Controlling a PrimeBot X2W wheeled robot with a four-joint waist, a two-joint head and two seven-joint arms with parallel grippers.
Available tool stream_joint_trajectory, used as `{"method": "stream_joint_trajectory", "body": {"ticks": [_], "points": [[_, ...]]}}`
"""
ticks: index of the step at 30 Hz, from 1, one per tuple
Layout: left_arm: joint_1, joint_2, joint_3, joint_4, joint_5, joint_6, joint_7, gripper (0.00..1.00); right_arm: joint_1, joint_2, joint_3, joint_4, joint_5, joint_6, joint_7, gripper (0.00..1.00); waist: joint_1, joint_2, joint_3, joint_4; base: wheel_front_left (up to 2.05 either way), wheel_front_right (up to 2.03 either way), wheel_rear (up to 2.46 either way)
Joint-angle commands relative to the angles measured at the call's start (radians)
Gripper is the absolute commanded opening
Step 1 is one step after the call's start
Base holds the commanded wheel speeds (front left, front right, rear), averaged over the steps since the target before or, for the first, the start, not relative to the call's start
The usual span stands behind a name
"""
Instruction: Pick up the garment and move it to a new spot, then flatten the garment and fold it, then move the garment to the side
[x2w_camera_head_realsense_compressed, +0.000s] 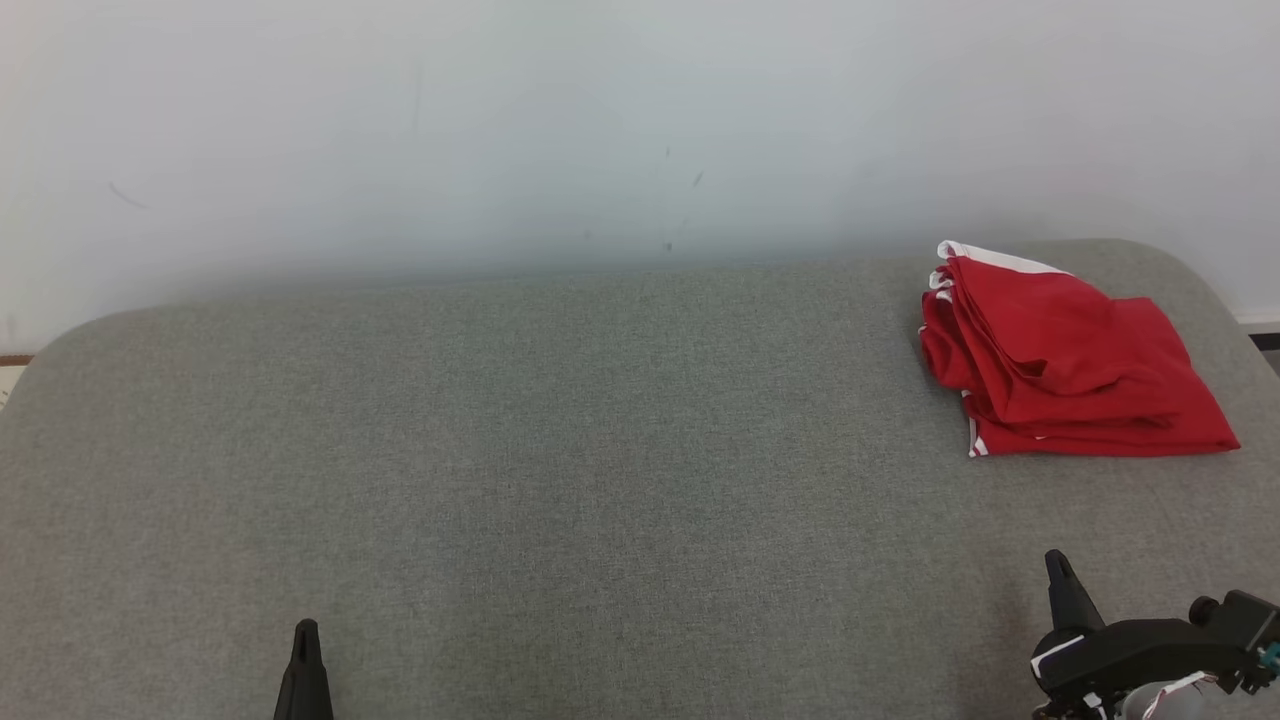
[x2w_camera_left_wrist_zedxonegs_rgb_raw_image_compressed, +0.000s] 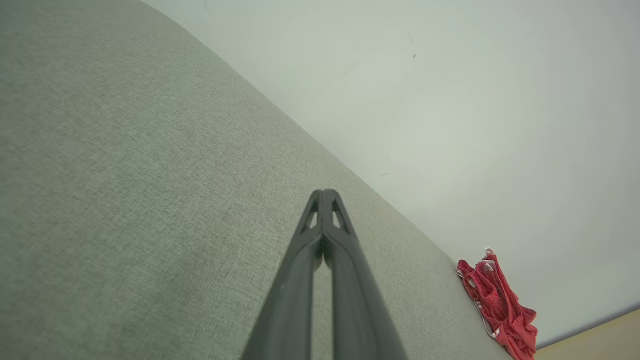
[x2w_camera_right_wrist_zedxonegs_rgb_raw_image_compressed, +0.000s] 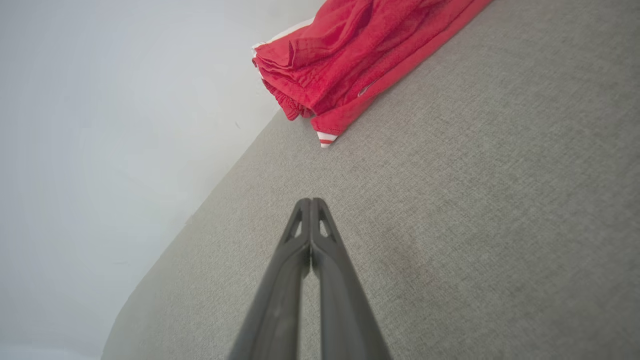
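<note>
Red garment (x2w_camera_head_realsense_compressed: 1060, 360) — folded, white-trimmed — lies flat.

Red garment (x2w_camera_head_realsense_compressed: 1060, 355) folded, far-right on grey surface (x2w_camera_head_realsense_compressed: 560, 450).

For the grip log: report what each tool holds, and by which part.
Nothing is held. The left tool and right tool are shut, empty; the red garment lies apart from both.

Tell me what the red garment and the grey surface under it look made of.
Red garment: thin, soft knit, likely synthetic sports mesh; limp folds and a fine dotted texture, white striped trim. Grey surface: matte woven upholstery cloth, heathered weave visible; rounded corners suggest padding, unconfirmed.
</note>
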Motion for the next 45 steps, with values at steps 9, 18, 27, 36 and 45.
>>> {"method": "stream_joint_trajectory", "body": {"ticks": [9, 18, 27, 36, 45], "points": [[-0.052, 0.003, -0.029, 0.025, -0.153, -0.018, -0.007, 0.00, -0.053, -0.010, -0.062, 0.015, 0.140, 0.000, 0.062, 0.00, 0.0000, 0.0000, 0.004, 0.001, 0.00, 0.00, 0.00], [-0.077, 0.003, -0.053, 0.052, -0.270, -0.029, -0.007, 0.00, -0.073, -0.012, -0.109, 0.035, 0.243, 0.000, 0.113, 0.00, 0.0000, 0.0000, 0.008, 0.001, 0.00, 0.00, 0.00], [-0.098, 0.002, -0.075, 0.077, -0.376, -0.040, -0.008, 0.00, -0.092, -0.013, -0.152, 0.053, 0.339, 0.000, 0.159, 0.00, 0.0000, 0.0000, 0.011, 0.002, 0.00, 0.00, 0.00], [-0.119, 0.002, -0.095, 0.100, -0.477, -0.050, -0.008, 0.00, -0.110, -0.014, -0.192, 0.070, 0.426, 0.000, 0.202, 0.00, 0.0000, 0.0000, 0.015, 0.003, 0.00, 0.00, 0.00], [-0.136, 0.001, -0.112, 0.119, -0.556, -0.057, -0.009, 0.00, -0.125, -0.015, -0.226, 0.084, 0.498, 0.000, 0.238, 0.00, 0.0000, 0.0000, 0.018, 0.003, 0.00, 0.00, 0.00]]}}
